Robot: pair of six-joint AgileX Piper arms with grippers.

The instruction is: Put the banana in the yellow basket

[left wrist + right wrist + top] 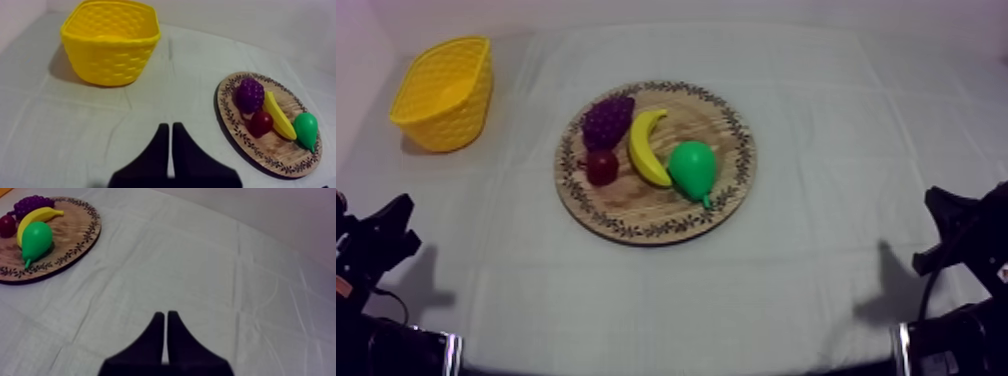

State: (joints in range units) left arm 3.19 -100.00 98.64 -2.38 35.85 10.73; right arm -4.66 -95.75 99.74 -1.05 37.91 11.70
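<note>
A yellow banana (pixel 647 147) lies on the round wooden board (pixel 655 212) in the middle of the table, between a purple bunch of grapes (pixel 607 121) and a green pear (pixel 692 170). The yellow basket (pixel 444 92) stands at the far left. My left gripper (pixel 398 226) hovers above the table at the left edge, shut, well short of the board. My right gripper (pixel 942 214) hovers above the table at the right edge, shut as well. From the left wrist the shut fingers (pixel 170 131) point between the basket (pixel 111 42) and the banana (pixel 278 115). The right wrist's fingers (pixel 165 319) lie together, the banana (pixel 33 221) far off.
A small red fruit (pixel 601 166) sits on the board beside the grapes. Bare cloth lies between basket and board and all along the table's front edge.
</note>
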